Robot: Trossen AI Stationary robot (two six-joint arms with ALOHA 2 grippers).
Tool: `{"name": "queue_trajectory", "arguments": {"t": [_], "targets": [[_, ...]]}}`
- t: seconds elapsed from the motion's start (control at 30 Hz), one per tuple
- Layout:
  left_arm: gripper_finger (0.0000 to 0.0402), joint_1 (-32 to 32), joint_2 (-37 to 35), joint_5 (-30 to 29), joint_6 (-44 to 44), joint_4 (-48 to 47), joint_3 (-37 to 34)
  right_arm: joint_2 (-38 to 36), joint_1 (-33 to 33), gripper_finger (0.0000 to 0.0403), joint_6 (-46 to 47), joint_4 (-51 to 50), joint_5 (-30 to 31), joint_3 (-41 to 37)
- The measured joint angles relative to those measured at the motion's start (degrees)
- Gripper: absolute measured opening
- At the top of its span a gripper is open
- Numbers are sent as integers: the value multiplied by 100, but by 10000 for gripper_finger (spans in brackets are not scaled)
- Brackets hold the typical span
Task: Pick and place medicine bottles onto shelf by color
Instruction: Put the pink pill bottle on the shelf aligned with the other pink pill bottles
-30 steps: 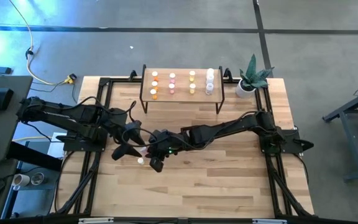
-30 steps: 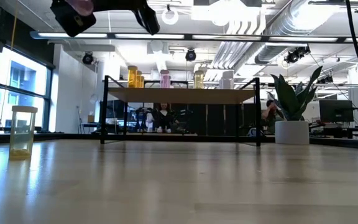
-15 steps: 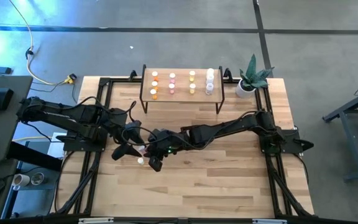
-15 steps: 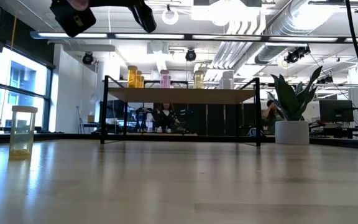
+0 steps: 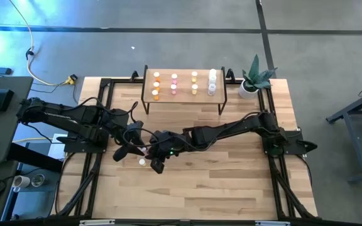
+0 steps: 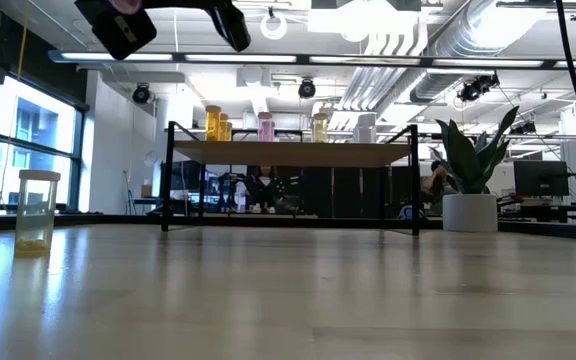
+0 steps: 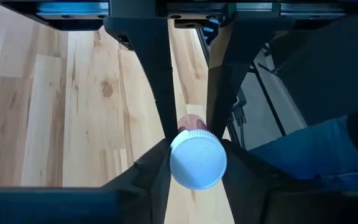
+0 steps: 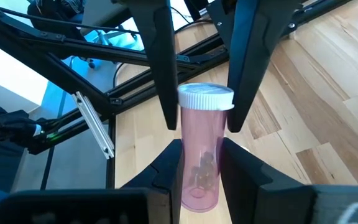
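A pink bottle point(image 8: 199, 155) with a white cap hangs above the table's left middle, between both grippers. My right gripper point(image 8: 199, 146) reaches in from the right point(image 5: 151, 153) and is shut on its body. My left gripper point(image 7: 197, 163) comes from the left point(image 5: 136, 148), its fingers point(image 8: 166, 93) on either side of the cap. The shelf point(image 5: 184, 95) stands at the far edge on thin black legs. It carries rows of orange point(image 5: 156, 85), pink point(image 5: 174, 83), yellow point(image 5: 194, 83) and white point(image 5: 212, 83) bottles. One clear bottle point(image 6: 36, 210) stands on its base on the table point(image 5: 142, 162). My left gripper pinches the white cap point(image 7: 180, 163) at the bottle's upper end between its two fingers. It slants down from the table's left, and the cap's top faces its camera. My right gripper pinches the pink body point(image 8: 197, 177) toward its base, slanting down from the right. The bottle is tilted, cap toward the left gripper, clear of the table.
A potted plant point(image 5: 254, 79) stands at the far right corner beside the shelf. Black frame rails point(image 5: 99, 119) run along the table's left and right sides. Bare wood point(image 5: 219, 182) lies near the front edge. People point(image 6: 263, 190) sit in the room beyond the shelf.
My left gripper's fingers have drawn together from half open onto the pink bottle's cap. Both arms and the bottle have stayed where they were.
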Motion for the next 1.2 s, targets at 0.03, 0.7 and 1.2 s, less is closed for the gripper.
{"name": "queue_trajectory", "arguments": {"t": [0.03,0.7,1.2], "targets": [[115,0,0,-2,0,0,0,0,-6,73,0,-1,-1,0],[114,36,-2,-1,298,-83,0,0,-44,140,78,-33,-8,-8],[113,590,-74,15,643,-501,3,-290,-340,162,107,-586,-146,-9]]}}
